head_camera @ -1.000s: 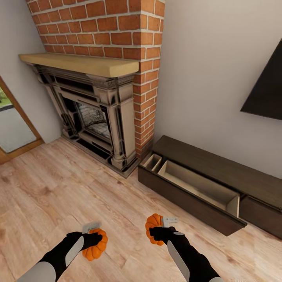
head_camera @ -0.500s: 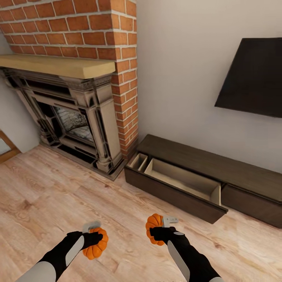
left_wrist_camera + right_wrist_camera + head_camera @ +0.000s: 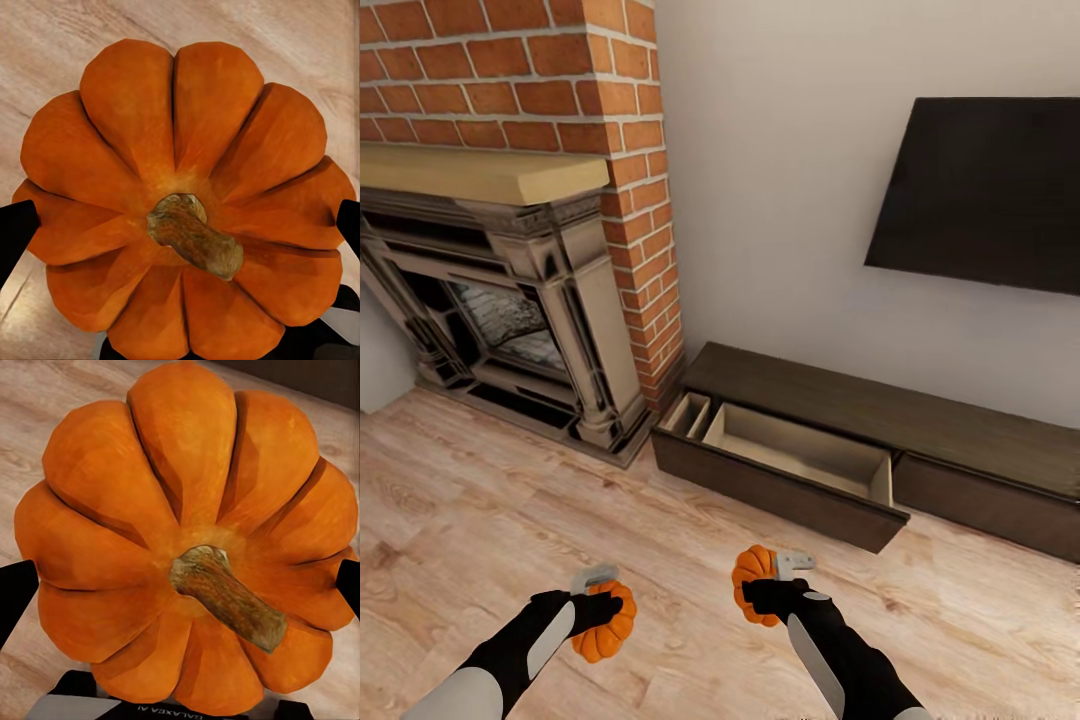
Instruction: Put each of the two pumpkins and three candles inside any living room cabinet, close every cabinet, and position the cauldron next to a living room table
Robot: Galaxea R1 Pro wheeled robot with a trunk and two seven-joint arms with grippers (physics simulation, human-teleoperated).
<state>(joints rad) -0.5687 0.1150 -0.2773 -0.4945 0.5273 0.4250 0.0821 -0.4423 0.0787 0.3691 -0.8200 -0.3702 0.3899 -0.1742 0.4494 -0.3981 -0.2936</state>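
I carry two orange ribbed pumpkins above the wooden floor. My left gripper point(image 3: 598, 597) is shut on one pumpkin point(image 3: 606, 623) point(image 3: 180, 195), whose brown stem faces the left wrist camera. My right gripper point(image 3: 770, 585) is shut on the other pumpkin point(image 3: 752, 582) point(image 3: 187, 540). Ahead and to the right, the long low dark-brown cabinet point(image 3: 920, 420) stands against the wall. Its left drawer point(image 3: 800, 455) is pulled out and shows a pale beige interior with nothing in it. The drawer front point(image 3: 985, 505) to its right is shut.
A brick chimney with a dark fireplace point(image 3: 510, 330) and a pale wooden mantel point(image 3: 480, 172) fills the left. A black TV point(image 3: 985, 190) hangs on the wall above the cabinet. Wooden floor point(image 3: 480, 520) lies between me and the cabinet.
The whole head view has swung to the right: fireplace and cabinet slid left in the picture and more of the TV shows. Both grippers keep their pumpkins in the same pose.
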